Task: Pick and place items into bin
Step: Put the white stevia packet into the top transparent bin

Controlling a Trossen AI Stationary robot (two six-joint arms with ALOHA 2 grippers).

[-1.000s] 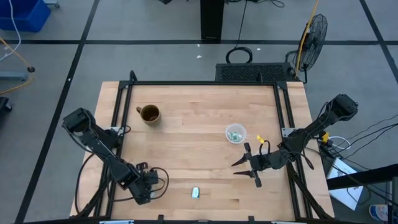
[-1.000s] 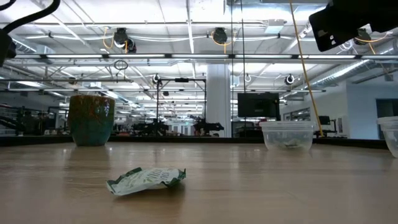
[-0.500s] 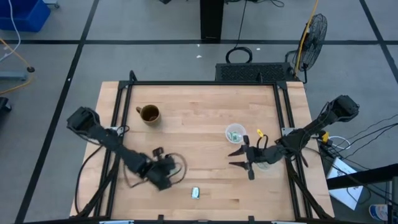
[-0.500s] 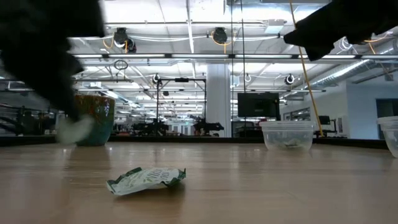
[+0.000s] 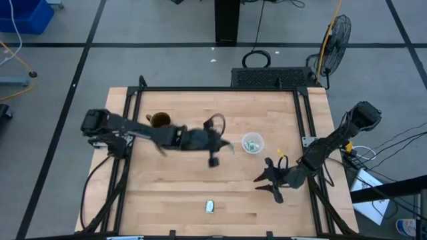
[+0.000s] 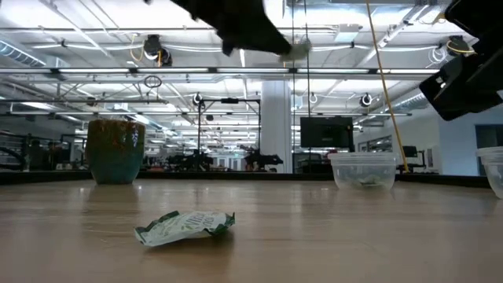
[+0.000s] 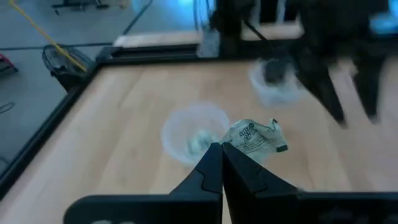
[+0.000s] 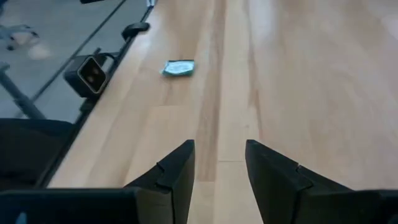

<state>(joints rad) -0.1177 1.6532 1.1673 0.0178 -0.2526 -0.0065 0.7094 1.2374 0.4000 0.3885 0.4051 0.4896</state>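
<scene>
My left gripper (image 5: 223,145) is shut on a small pale green-white packet (image 7: 255,138), high above the table and just left of the clear round bin (image 5: 252,143), which holds some packets. In the low view the gripper (image 6: 275,43) and its packet (image 6: 295,49) show at the top. Another packet (image 5: 209,206) lies flat on the table near the front edge; it also shows in the low view (image 6: 186,226) and the right wrist view (image 8: 179,68). My right gripper (image 5: 269,184) is open and empty, right of that packet. My left gripper pinches the packet by one edge (image 7: 234,144) between the free ends of its two shut fingers. Most of the crumpled packet sticks out beyond the fingertips. It is lifted clear of the table, beside the bin (image 7: 196,134).
A brown mug (image 5: 159,121) stands at the far left of the table. A second clear container (image 6: 491,169) shows at the low view's right edge, near my right arm. The low camera (image 8: 93,73) sits at the table's front edge. Black rails frame the table's left and right sides.
My left gripper has swung fast from the table's near left corner, up and toward the far right, carrying the packet to just left of the bin. My right gripper has shifted a little toward the far edge and back. The packet on the table has kept still.
</scene>
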